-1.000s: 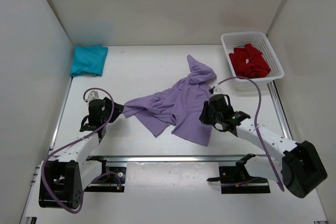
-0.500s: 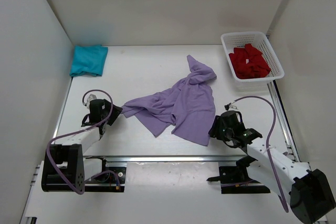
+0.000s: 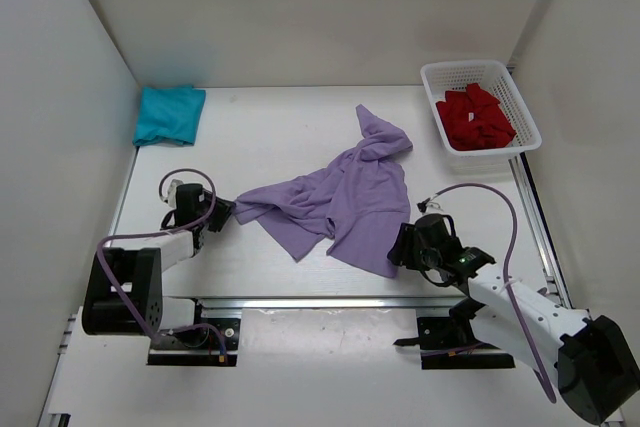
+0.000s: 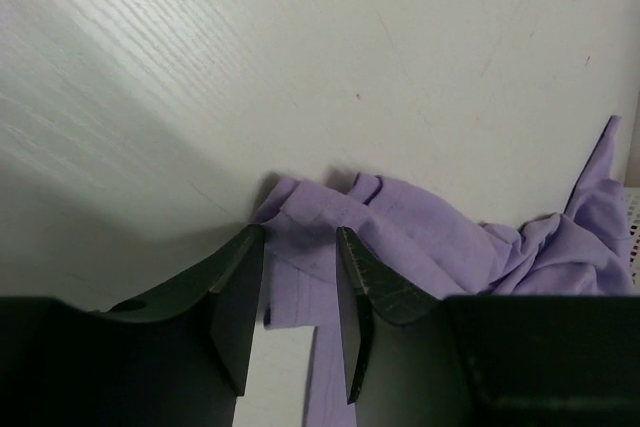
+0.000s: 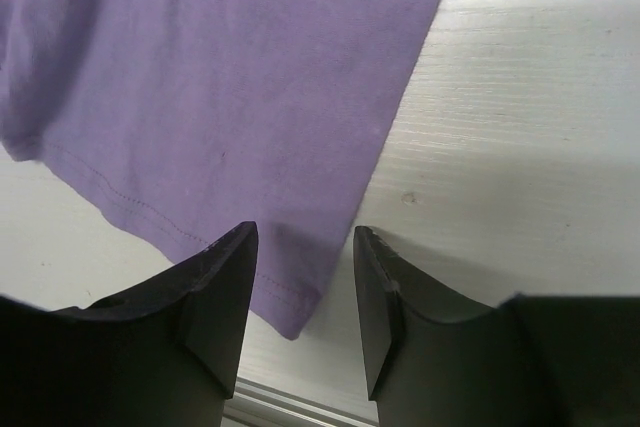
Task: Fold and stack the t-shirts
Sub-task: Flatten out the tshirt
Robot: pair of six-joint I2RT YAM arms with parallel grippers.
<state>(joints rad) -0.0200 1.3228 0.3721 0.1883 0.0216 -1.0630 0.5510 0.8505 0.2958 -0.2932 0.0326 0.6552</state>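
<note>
The left tool (image 4: 300,237) sits low on the counter (image 3: 260,137) with its two fingers apart, and the left corner of the lavender shirt (image 3: 340,197) lies in the gap between them without being pinched. The right tool (image 5: 305,237) is parted as well, and its fingers straddle the near right corner of the same shirt's hem, which lies flat on the counter.

The lavender shirt is spread, rumpled, across the middle of the counter. One twisted part of it reaches toward the far right. A white mesh basket (image 3: 480,64) stands at the far right corner, a small gap away from the lavender shirt, and the red shirt (image 3: 475,117) lies bunched inside it. The teal shirt (image 3: 168,114) rests folded in the far left corner against the side wall.
</note>
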